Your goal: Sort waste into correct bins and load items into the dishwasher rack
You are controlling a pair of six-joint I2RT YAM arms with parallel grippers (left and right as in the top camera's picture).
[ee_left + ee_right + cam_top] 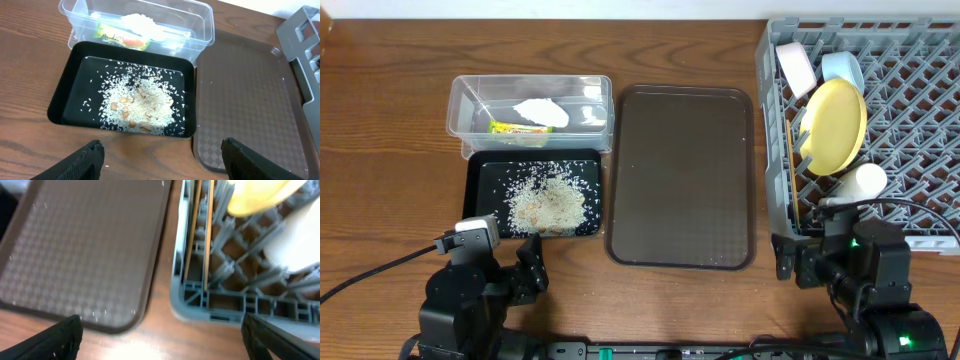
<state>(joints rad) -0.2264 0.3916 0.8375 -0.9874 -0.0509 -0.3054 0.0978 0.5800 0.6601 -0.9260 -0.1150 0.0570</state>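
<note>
At upper left of the overhead frame, a clear plastic tub (470, 95) is seen holding a green-and-orange snack wrapper (515, 128) and a crumpled white tissue (541, 111). Just below it, loose rice grains (548, 203) are heaped in a black tray-bin (480, 205). A brown serving tray (682, 175) lies at centre. At right, a yellow plate (835, 125), white bowl (796, 68), light-blue bowl (844, 68), white cup (860, 183) and wooden chopsticks (208, 235) are lodged in the grey dishwasher rack (920, 100). Along the bottom edge, the left gripper (161, 150) and right gripper (162, 325) are both held spread wide, with nothing gripped.
</note>
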